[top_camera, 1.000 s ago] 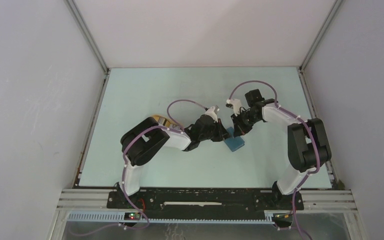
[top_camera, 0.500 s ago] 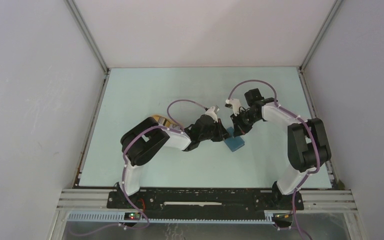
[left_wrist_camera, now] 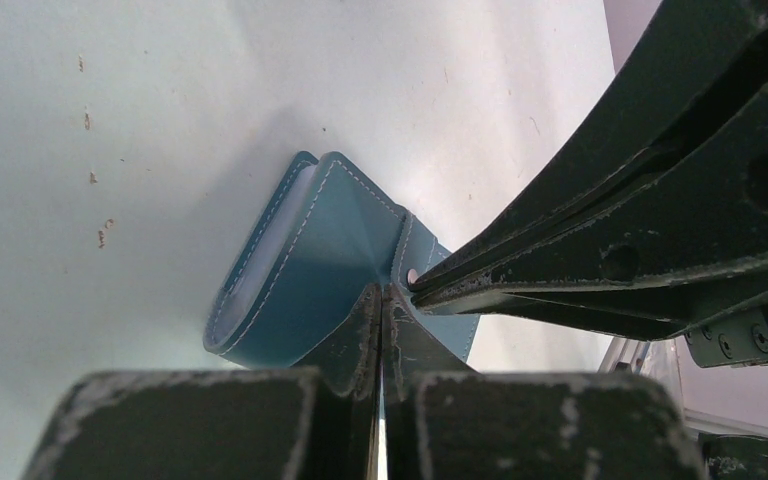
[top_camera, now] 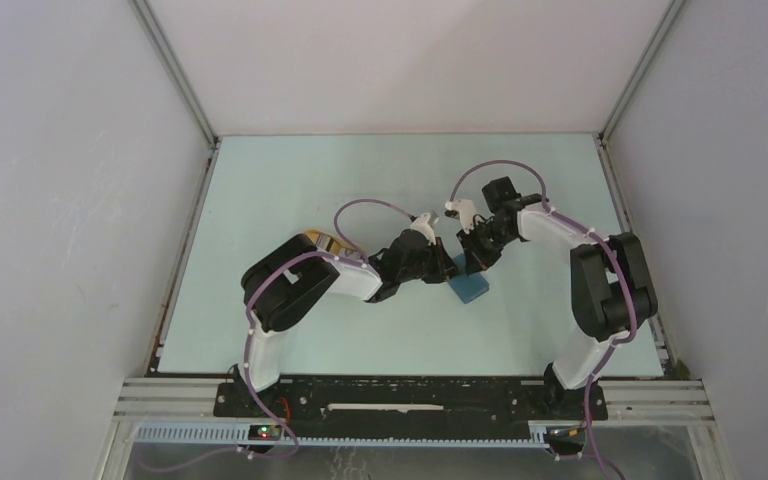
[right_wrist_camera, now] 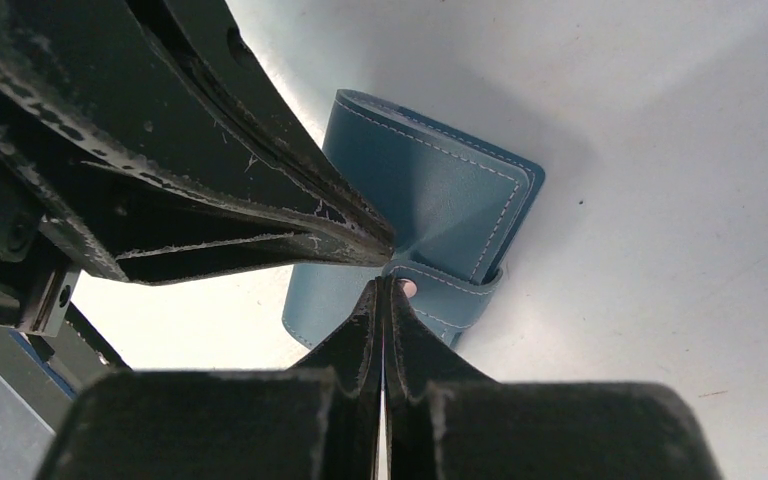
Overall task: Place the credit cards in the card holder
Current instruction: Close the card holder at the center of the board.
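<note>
The card holder [left_wrist_camera: 300, 270] sits folded at the very tips of both grippers, with the left gripper [left_wrist_camera: 380, 300] clamped tight on the edge of its front flap. The right gripper [right_wrist_camera: 384, 290], jaws just as tightly closed, appears to pinch the end of the snap tab [right_wrist_camera: 455, 285] right beside it. The two sets of scuffed black fingers meet nearly tip to tip, and the flap puckers into soft creases that run toward the pinch. The step in hand looks to be popping the snap so the wallet can be opened. To do it well, the grippers should draw apart slowly, the right one pulling along the line of the tab. The left one should hold the flap low so the light wallet is not simply dragged or lifted. Both holds are shallow bites on thin material and could slip. Just beyond the fingertips the wallet shows as smooth teal, leather-like, roughly square with rounded corners and pale stitching along its edges. A paler layer lines the fold, though whether that is lining or a card cannot be told. It rests on a matte, pale green table [left_wrist_camera: 110, 100] flecked with small marks. What look like loose credit cards are in view in a tan tray. Well behind the left gripper, by that arm's elbow, the tan tray [top_camera: 318, 240] peeks out, mostly hidden.
</note>
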Motion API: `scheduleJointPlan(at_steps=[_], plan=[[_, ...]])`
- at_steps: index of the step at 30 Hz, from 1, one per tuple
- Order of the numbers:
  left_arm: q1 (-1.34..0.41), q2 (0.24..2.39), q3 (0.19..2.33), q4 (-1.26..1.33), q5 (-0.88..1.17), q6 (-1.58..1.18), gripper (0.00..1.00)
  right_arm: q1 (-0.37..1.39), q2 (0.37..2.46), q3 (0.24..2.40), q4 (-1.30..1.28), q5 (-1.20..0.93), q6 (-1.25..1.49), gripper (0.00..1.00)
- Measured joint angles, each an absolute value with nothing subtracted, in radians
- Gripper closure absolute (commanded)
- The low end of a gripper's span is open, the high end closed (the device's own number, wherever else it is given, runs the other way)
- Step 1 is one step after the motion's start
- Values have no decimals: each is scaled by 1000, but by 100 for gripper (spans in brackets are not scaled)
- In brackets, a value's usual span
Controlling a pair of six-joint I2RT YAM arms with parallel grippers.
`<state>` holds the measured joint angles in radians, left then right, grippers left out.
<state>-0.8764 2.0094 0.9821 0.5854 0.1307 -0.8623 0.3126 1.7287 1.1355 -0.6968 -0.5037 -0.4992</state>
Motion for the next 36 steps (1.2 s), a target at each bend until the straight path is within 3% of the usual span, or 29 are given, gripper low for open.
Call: scheduleJointPlan(at_steps=[36], plan=[[-876, 2009, 970, 606, 121, -856, 99, 316, 1802, 1202, -768, -498, -458, 100]])
